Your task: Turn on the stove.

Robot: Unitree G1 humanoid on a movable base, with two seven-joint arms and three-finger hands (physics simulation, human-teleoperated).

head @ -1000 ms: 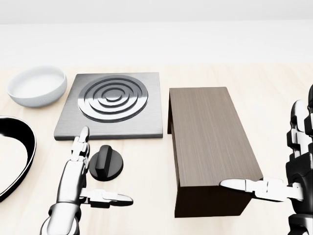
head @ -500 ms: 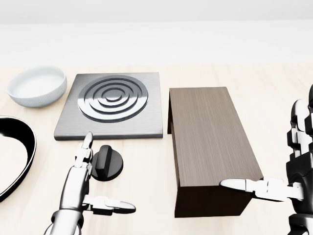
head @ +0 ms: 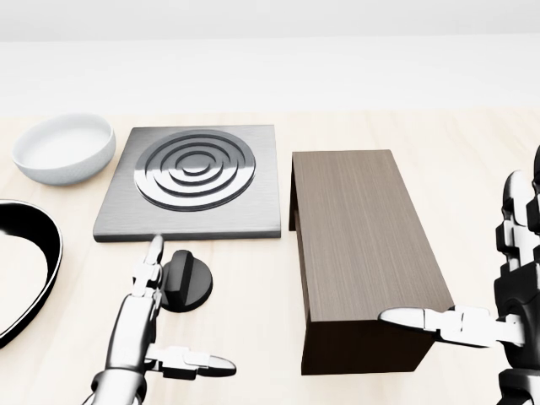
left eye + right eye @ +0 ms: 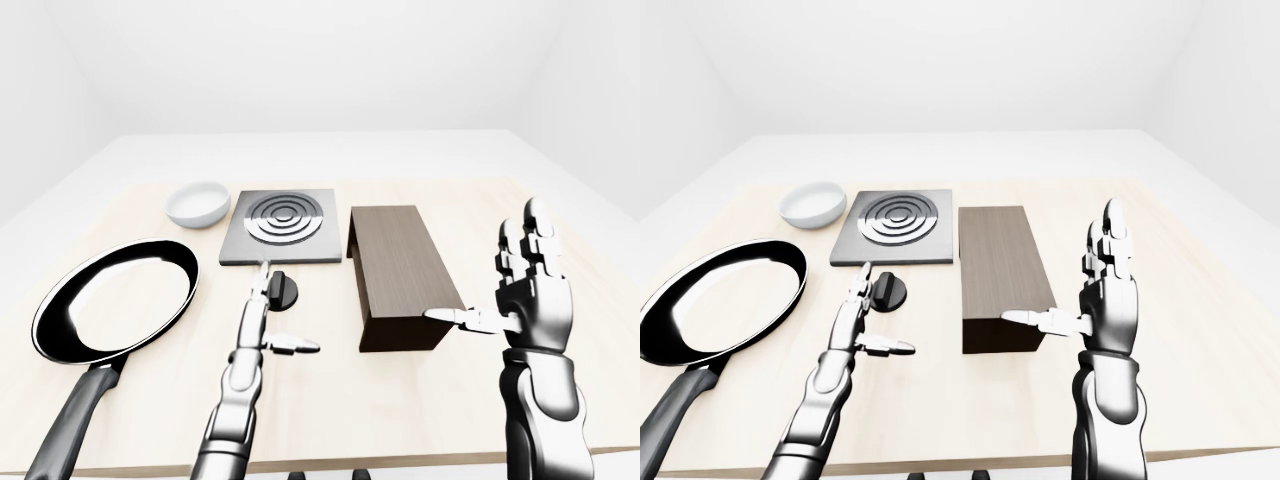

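The stove is a grey square plate (image 3: pixel 192 181) with concentric burner rings, at the upper left of the head view. Its black round knob (image 3: pixel 186 281) lies on the table just below the plate. My left hand (image 3: pixel 190 308) is open; its straight fingers (image 3: pixel 150 266) lie along the knob's left rim and its thumb points right, below the knob. I cannot tell whether the fingers touch the knob. My right hand (image 4: pixel 490 270) is open and empty, held upright at the right, with its thumb over the near right corner of a wooden box.
A dark wooden box (image 3: pixel 363 253) stands right of the stove and knob. A white bowl (image 3: pixel 66 148) sits left of the stove. A large black frying pan (image 4: pixel 115 300) lies at the left, with its handle toward the bottom of the view.
My left hand has drawn back toward the bottom of the head view, its fingertip moving from the stove's lower edge to beside the knob. The right hand has not moved.
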